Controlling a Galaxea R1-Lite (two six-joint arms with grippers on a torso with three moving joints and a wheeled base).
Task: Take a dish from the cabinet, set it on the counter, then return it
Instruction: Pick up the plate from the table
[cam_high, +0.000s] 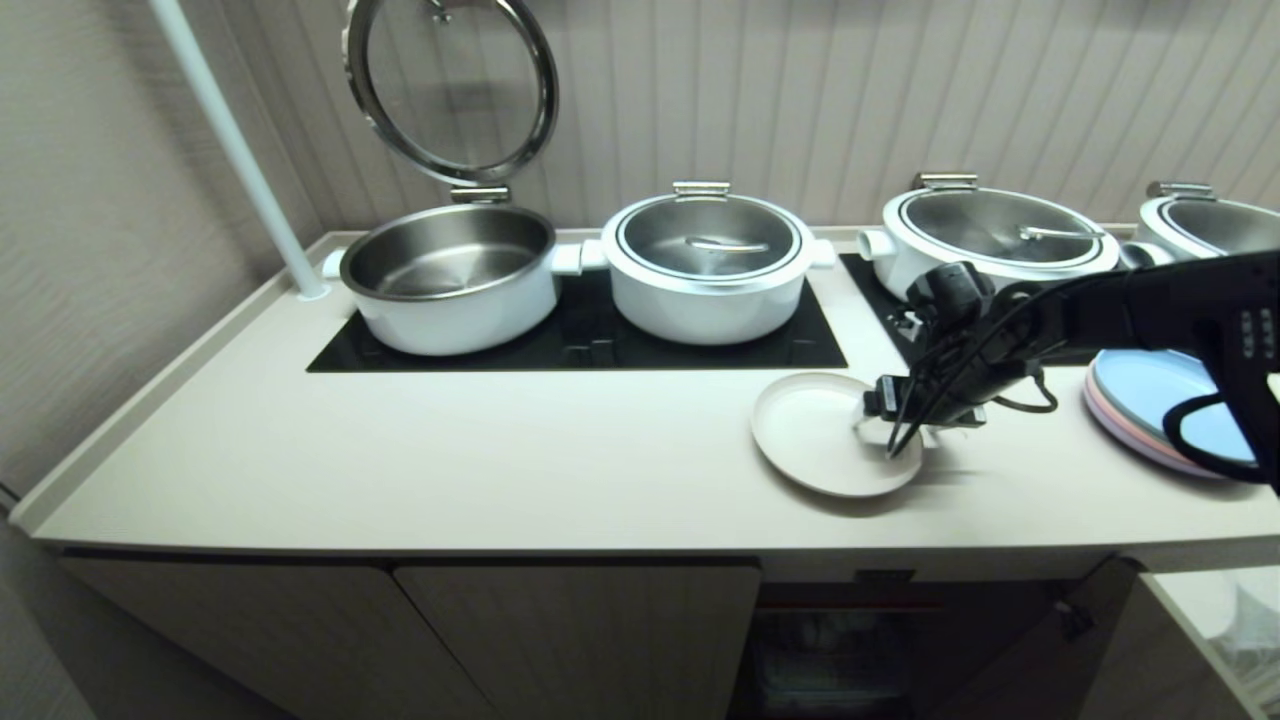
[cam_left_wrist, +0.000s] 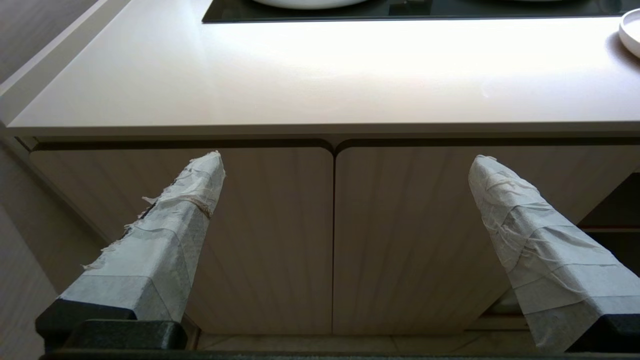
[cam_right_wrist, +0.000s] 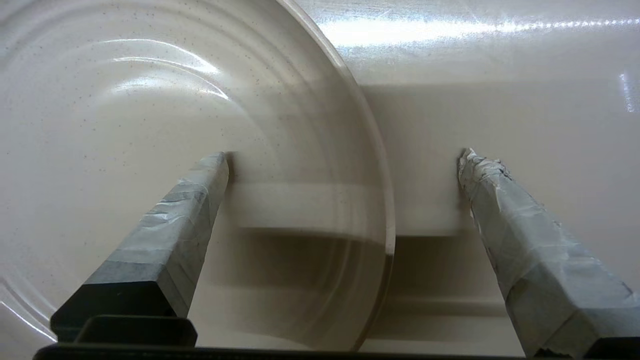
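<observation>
The dish (cam_high: 815, 432), a plain cream-white plate, lies flat on the counter (cam_high: 450, 450) in front of the black cooktop. My right gripper (cam_high: 900, 440) points down at the dish's right edge and is open. In the right wrist view the right gripper (cam_right_wrist: 344, 159) straddles the rim: one taped finger (cam_right_wrist: 200, 190) is over the dish (cam_right_wrist: 125, 125), the other (cam_right_wrist: 495, 200) over the bare counter (cam_right_wrist: 500, 75). Nothing is clamped. My left gripper (cam_left_wrist: 347, 161) is parked low, open and empty, facing the cabinet's (cam_left_wrist: 280, 225) shut ribbed doors. The dish's edge (cam_left_wrist: 631, 30) shows there too.
Two white pots (cam_high: 450, 275) (cam_high: 708, 262) stand on the cooktop (cam_high: 580, 345), the left one with its glass lid (cam_high: 450, 85) raised. More pots (cam_high: 990, 240) sit at the right. Stacked pastel plates (cam_high: 1140, 395) lie beside my right arm. Below the dish a cabinet bay (cam_high: 850, 640) stands open.
</observation>
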